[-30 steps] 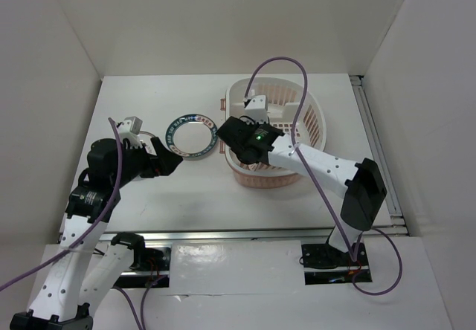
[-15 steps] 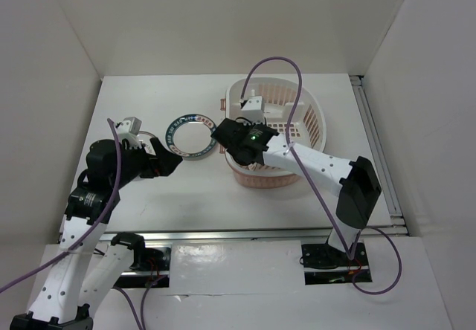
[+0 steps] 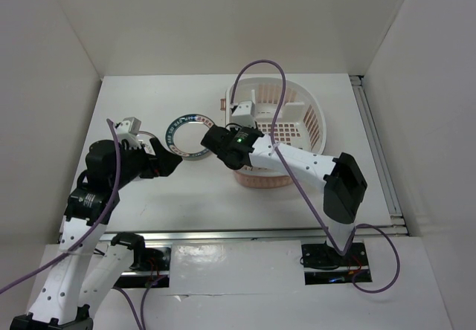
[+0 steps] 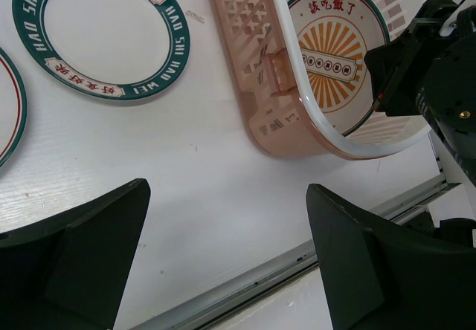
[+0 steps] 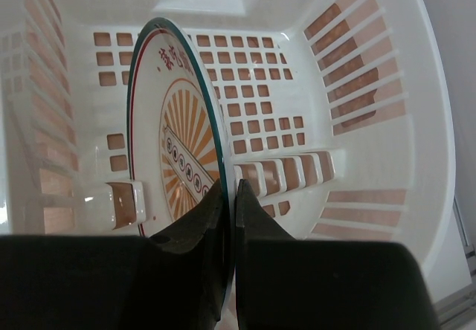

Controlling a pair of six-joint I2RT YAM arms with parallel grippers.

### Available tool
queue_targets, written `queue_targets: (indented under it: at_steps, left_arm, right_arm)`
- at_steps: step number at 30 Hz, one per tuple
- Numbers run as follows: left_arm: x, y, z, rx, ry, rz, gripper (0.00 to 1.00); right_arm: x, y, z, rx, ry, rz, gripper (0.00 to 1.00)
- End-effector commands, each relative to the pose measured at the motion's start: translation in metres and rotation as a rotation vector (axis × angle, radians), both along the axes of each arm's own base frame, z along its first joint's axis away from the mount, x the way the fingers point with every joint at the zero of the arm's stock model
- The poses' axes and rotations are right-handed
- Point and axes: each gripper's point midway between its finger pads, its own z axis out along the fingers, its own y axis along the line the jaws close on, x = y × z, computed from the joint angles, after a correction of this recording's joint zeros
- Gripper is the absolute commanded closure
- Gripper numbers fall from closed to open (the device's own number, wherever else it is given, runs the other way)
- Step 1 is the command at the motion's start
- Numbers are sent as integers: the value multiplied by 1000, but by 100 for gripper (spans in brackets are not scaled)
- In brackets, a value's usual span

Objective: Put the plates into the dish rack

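As the right wrist sees it, right gripper (image 5: 232, 189): jaws clamped on the rim of the sunburst plate (image 5: 178, 144).
Right wrist, sunburst plate: on edge, nearly upright, inside the dish rack (image 5: 357, 85), close to the wall on the frame's left.
Left wrist, left gripper (image 4: 227, 192): jaws wide apart, holding nothing, above the table (image 4: 208, 144).
Left wrist, banded plate (image 4: 100, 36): flat on the table, near the dish rack's outer wall; dark blue-green band with lettering.
Left wrist, third plate (image 4: 9, 111): only an arc at the frame's left edge, green rim with a thin red line, flat on the table.
Left wrist, sunburst plate: inside the dish rack, right gripper at its rim.
Top view, banded plate: between the left gripper and the dish rack.
Top view, sunburst plate: hidden under the right arm's wrist at the dish rack's left end.
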Motion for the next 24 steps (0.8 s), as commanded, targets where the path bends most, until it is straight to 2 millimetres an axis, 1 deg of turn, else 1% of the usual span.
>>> queue_targets:
  at_steps: [1,4,5,8,9,13,15,18,21,23,24]
  left_arm:
    - [-1,-1,7,4,-39,-15,0]
    - [-1,-1,7,4,-39,-15,0]
    - [-1,-1,7,4,-39,-15,0]
    - [-1,-1,7,4,-39,-15,0]
    - [-1,-1,7,4,-39,-15,0]
    - [-1,-1,7,4,-39,-15,0]
    - [-1,-1,7,4,-39,-15,0]
    - [-1,-1,7,4,-39,-15,0]
    - [-2,-1,9,3,-48,-15,0]
    - [-2,-1,9,3,-48,-15,0]
    - [-2,-1,9,3,-48,-15,0]
  right_arm:
    - [-9,4,-11,23,52,-3,96]
    - [-11,8,-11,30,49,2,95]
    - [-11,8,-11,37,46,-3,93]
    - [-11,9,-13,42,54,0,86]
    - [-13,12,-13,42,54,9,86]
    - [-14,11,-13,42,55,4,78]
    - [-13,12,-10,49,50,5,72]
    - [-15,16,-6,63,44,10,66]
    - [-15,16,-3,65,43,10,66]
    - [-14,19,0,83,33,6,65]
    - [-14,18,3,81,34,6,63]
